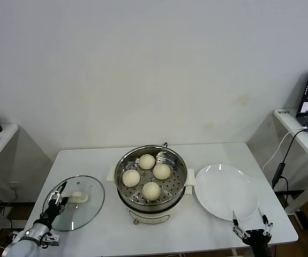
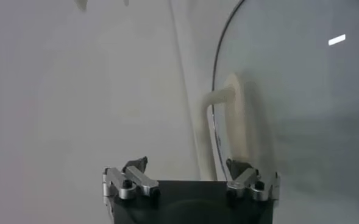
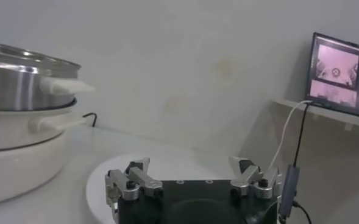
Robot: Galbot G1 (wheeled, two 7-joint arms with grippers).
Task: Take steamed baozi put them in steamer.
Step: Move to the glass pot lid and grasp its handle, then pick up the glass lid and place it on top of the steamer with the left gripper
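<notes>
all four steamed baozi (image 1: 151,190) sit in the steamer (image 1: 125,194); plate (image 1: 226,193) bare, task looks unfinished. left end effector (image 1: 57,196) & right end effector (image 1: 252,220) both spread, idle near tabletop (image 1: 196,235) front edge.

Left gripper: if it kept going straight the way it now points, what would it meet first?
Most likely the glass lid: the left gripper, jaws open, faces the lid's rim and white handle directly ahead, though depth is unclear.

The round shiny stainless-steel steamer (image 1: 151,179) has a perforated metal floor and a glossy cream plastic base. Four smooth, matt, pale dough baozi (image 1: 151,190) lie inside. The round lid (image 1: 73,202) is clear glass; the flat white plate (image 1: 226,191) looks glossy.
</notes>
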